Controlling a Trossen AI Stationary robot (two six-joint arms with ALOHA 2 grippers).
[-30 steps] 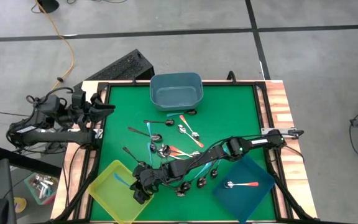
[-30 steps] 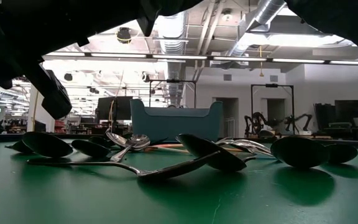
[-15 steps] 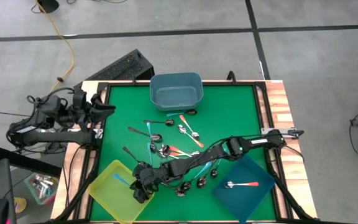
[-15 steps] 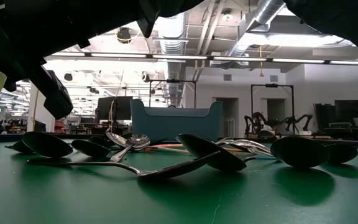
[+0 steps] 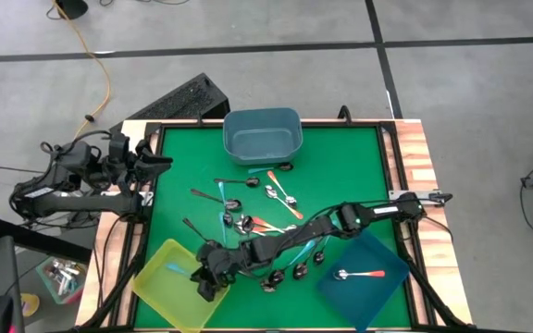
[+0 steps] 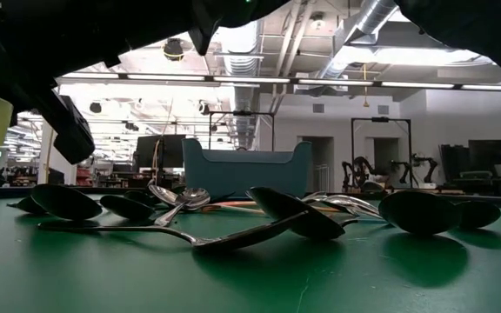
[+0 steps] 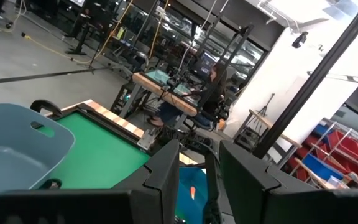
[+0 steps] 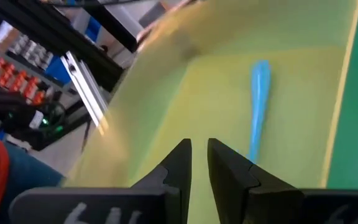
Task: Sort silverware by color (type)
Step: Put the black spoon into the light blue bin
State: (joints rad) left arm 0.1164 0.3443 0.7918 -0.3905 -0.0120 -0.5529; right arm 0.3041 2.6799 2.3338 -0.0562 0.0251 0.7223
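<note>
Blue-handled spoon (image 8: 258,99) inside yellow bin (image 8: 185,87)

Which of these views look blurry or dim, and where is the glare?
Right wrist view: the yellow bin and light blue spoon handle are soft. Low view: the near spoons are dark silhouettes against bright ceiling lights. High view: evenly lit and sharp.
</note>
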